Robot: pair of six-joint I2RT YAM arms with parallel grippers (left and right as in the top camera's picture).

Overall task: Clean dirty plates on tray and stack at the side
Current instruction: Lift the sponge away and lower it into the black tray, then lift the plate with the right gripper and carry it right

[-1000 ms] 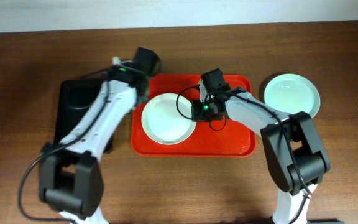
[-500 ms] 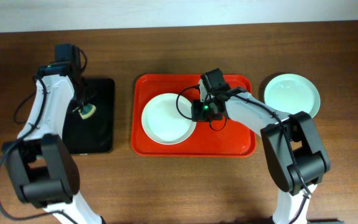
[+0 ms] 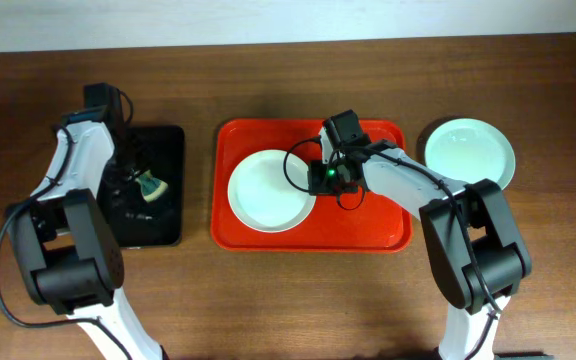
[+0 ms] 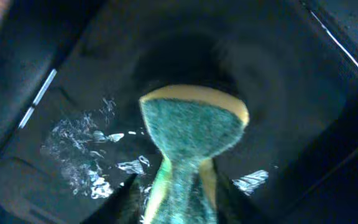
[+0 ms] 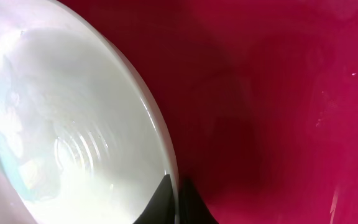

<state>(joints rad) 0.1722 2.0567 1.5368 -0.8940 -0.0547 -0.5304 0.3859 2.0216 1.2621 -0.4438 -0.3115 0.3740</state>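
Note:
A pale plate (image 3: 266, 190) lies on the left half of the red tray (image 3: 368, 225). My right gripper (image 3: 318, 178) is shut on its right rim. In the right wrist view the fingertips (image 5: 173, 202) pinch the plate's edge (image 5: 73, 124) over the red tray floor (image 5: 278, 93), and a faint teal tint shows near the plate's left side. A mint-green plate (image 3: 470, 150) sits on the table right of the tray. My left gripper (image 3: 131, 186) is opening around a green-and-yellow sponge (image 3: 149, 186) over the black tray (image 3: 163, 225). The left wrist view shows the sponge (image 4: 191, 130) loose between the opening fingers (image 4: 179, 208).
The black tray floor (image 4: 291, 93) has wet foam patches (image 4: 82, 155) beside the sponge. Bare brown wood table (image 3: 298, 300) lies in front of both trays. The table's back edge runs close behind the trays.
My left arm has swung from the red tray's left end over to the black tray, bringing the sponge down onto it. The right gripper and plate have not moved.

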